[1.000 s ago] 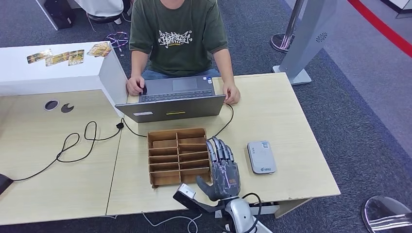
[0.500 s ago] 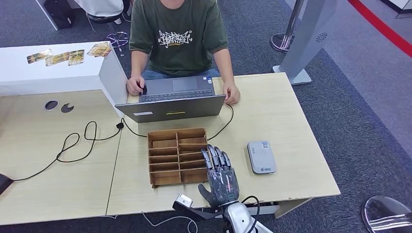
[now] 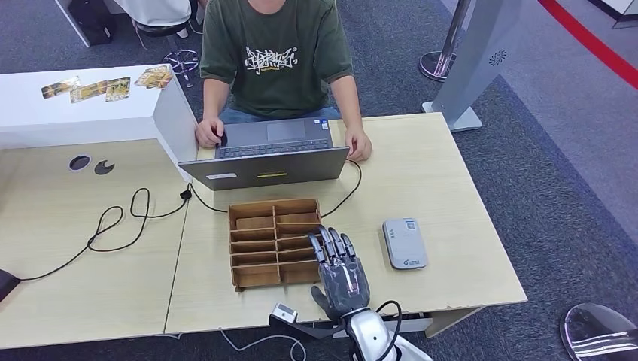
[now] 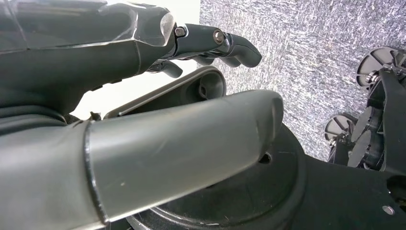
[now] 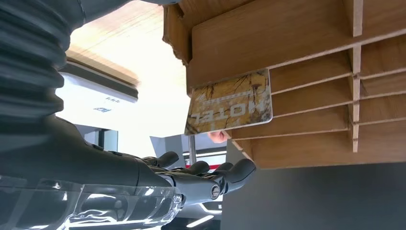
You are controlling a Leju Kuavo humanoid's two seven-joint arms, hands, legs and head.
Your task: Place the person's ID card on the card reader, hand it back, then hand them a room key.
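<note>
A wooden card rack (image 3: pixel 274 242) with several slots stands in the middle of the table. My right hand (image 3: pixel 340 272) hovers at its right end, fingers spread and pointing away from me, holding nothing. In the right wrist view a yellow-brown room key card marked HOTEL (image 5: pixel 230 101) sticks out of one slot of the rack (image 5: pixel 297 43), a little apart from my fingertips (image 5: pixel 225 175). The white card reader (image 3: pixel 404 243) lies flat to the right of that hand. My left hand (image 4: pixel 143 110) hangs over grey carpet with nothing in it, its fingers (image 4: pixel 225 42) apart from the thumb.
A person in a green T-shirt (image 3: pixel 274 53) sits across the table, one hand on the open laptop (image 3: pixel 267 158), the other on the tabletop. A black cable (image 3: pixel 120 222) loops across the left table. Several cards (image 3: pixel 98 86) lie on the white counter.
My right hand has moved down beside the rack. Nothing else has moved.
</note>
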